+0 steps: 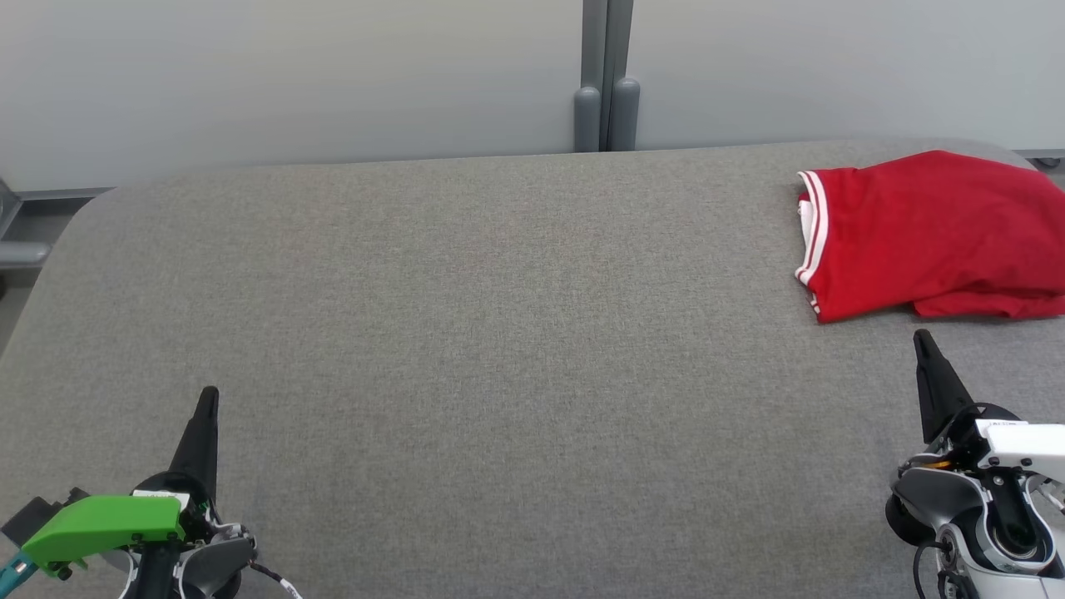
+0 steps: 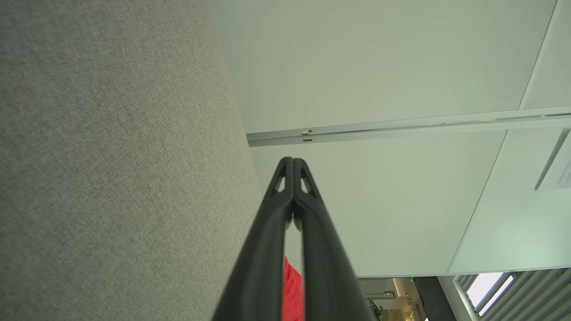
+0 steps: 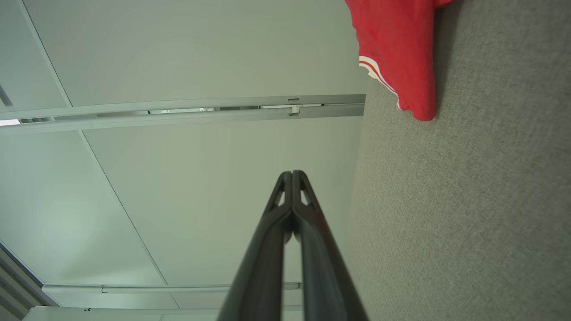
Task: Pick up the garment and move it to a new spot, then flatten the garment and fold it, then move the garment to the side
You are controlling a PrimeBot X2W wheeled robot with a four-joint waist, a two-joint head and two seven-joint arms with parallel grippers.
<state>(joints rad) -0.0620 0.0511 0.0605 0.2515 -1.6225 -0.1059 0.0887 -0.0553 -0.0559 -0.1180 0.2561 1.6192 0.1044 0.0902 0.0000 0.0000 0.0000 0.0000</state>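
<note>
The red white-trimmed garment (image 1: 932, 237) is lying folded at the grey table's (image 1: 499, 333) far right corner, while the left gripper (image 1: 209, 393) and right gripper (image 1: 922, 337) are sitting clear of it along the near edge, fingers pressed together, gripping nothing.

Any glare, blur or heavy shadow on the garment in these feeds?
Head view: even soft light, sharp; garment casts a thin shadow on the table and is cropped by the right edge. Right wrist view: garment sharp, shadow beside it. Left wrist view: window washed out, no glare elsewhere.
</note>
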